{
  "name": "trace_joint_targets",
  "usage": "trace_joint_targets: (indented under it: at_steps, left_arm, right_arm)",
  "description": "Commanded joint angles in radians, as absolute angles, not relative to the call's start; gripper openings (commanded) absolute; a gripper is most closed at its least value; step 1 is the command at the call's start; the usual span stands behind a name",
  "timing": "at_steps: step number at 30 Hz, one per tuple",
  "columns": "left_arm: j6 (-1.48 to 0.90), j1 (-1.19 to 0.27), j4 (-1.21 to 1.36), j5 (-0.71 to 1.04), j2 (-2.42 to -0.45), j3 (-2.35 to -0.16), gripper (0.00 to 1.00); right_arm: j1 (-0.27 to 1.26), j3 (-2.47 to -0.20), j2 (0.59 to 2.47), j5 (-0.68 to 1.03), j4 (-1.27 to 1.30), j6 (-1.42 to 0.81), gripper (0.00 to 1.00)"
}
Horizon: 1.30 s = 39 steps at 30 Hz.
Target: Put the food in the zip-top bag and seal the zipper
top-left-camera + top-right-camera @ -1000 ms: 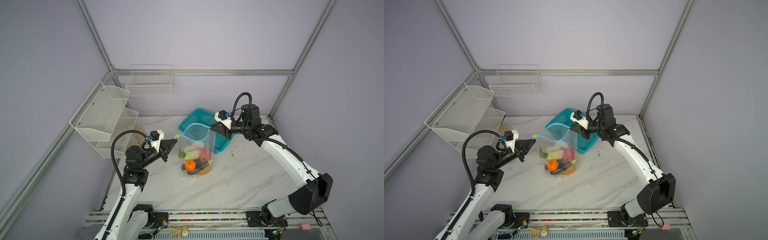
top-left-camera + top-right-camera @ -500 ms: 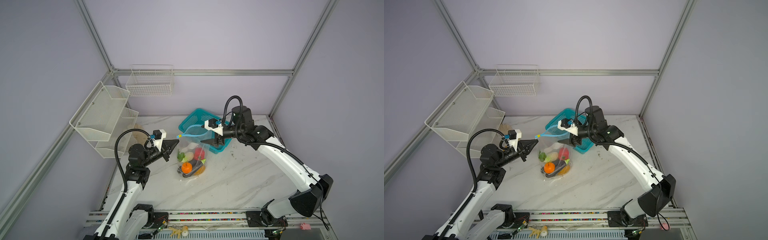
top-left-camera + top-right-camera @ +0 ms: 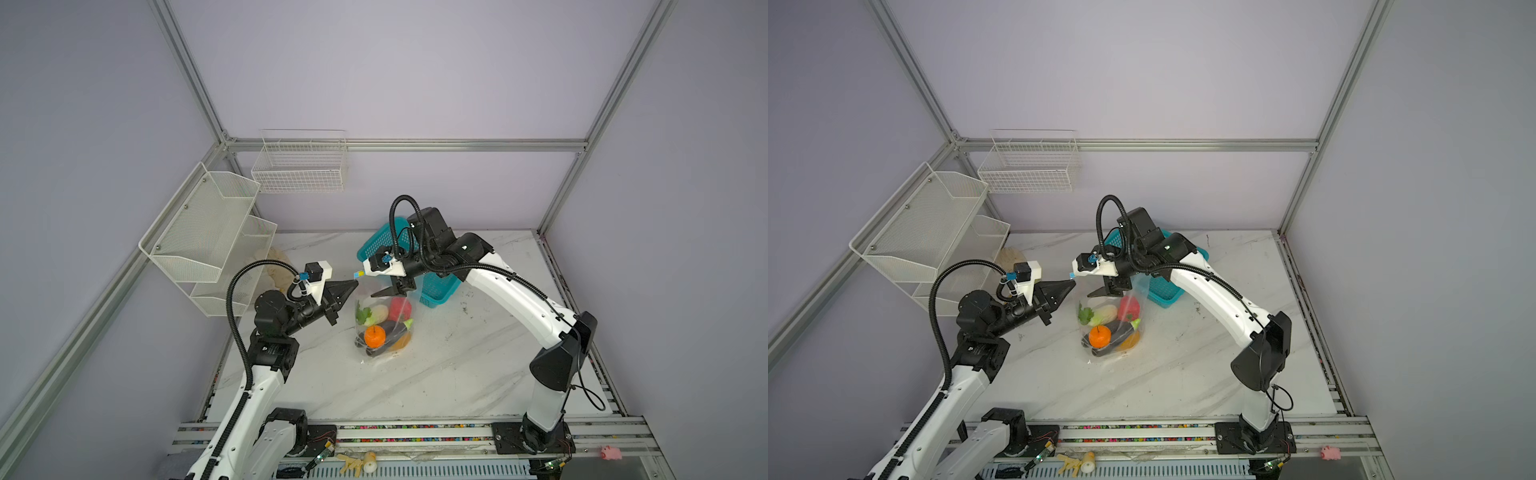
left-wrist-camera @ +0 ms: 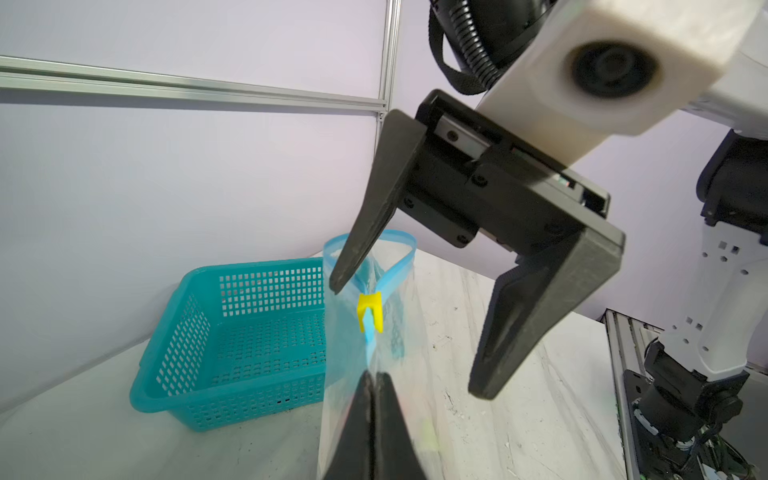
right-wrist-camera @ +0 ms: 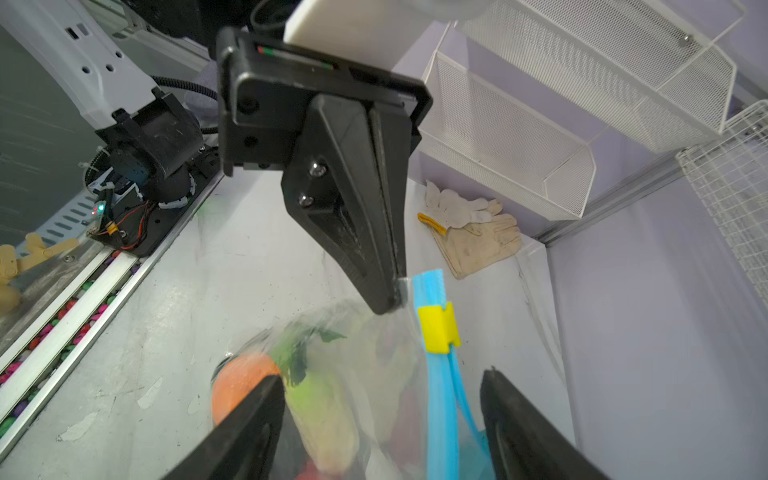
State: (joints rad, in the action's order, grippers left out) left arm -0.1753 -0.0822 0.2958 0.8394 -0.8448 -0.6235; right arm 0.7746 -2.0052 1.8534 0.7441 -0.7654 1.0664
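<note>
Your left gripper point(image 3: 355, 283) is clenched on the top left corner of the zip-top bag point(image 5: 374, 345). It pinches the clear plastic just beside the end of the light-blue zipper point(image 5: 440, 395). Your right gripper point(image 4: 409, 338) is released, with its jaws spread wide over the bag mouth. One fingertip point(image 4: 345, 266) is at the open loop of the zipper, but you cannot tell if it touches the strip. The yellow slider point(image 4: 370, 309) sits on the zipper near the left gripper, and beyond it the mouth stands open. The bag hangs from the held corner with its bottom on the marble table point(image 3: 436, 374), near the middle. The food point(image 3: 375, 336) is inside the bag: orange, red, white-green and dark purple pieces. The teal basket point(image 3: 436, 291) stands just beyond the bag, to the far right of it.
</note>
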Motion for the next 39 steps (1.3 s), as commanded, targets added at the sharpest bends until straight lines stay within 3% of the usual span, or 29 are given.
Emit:
trace_joint_targets:
  at_steps: [1,8,16,24,30,31,35,39]
  left_arm:
    - [-0.160,-0.089,0.326,0.864,-0.828,-0.604,0.00]
    - [-0.160,-0.089,0.325,0.871,-0.827,-0.601,0.00]
    - [-0.156,-0.089,0.325,0.871,-0.829,-0.603,0.00]
    - [-0.141,-0.090,0.304,0.871,-0.822,-0.606,0.00]
    - [-0.105,-0.090,0.240,0.866,-0.801,-0.616,0.00]
    - [-0.104,-0.091,0.235,0.866,-0.798,-0.617,0.02]
    - [-0.124,-0.094,0.232,0.867,-0.798,-0.622,0.29]
    - [-0.165,-0.104,0.245,0.879,-0.816,-0.659,0.36]
  right_arm:
    - [0.779,-2.080,1.873,0.742,-0.865,1.129,0.76]
    - [0.779,-2.204,1.953,0.726,-0.955,1.178,0.60]
    - [0.788,-2.348,2.044,0.741,-1.100,1.249,0.49]
    - [0.793,-2.379,2.060,0.718,-1.136,1.261,0.18]
    - [0.793,-2.323,2.017,0.690,-1.068,1.237,0.07]
    - [0.793,-2.311,2.011,0.688,-1.058,1.234,0.06]
    - [0.793,-2.289,1.999,0.678,-1.025,1.222,0.04]
    - [0.794,-2.285,2.000,0.669,-1.009,1.207,0.04]
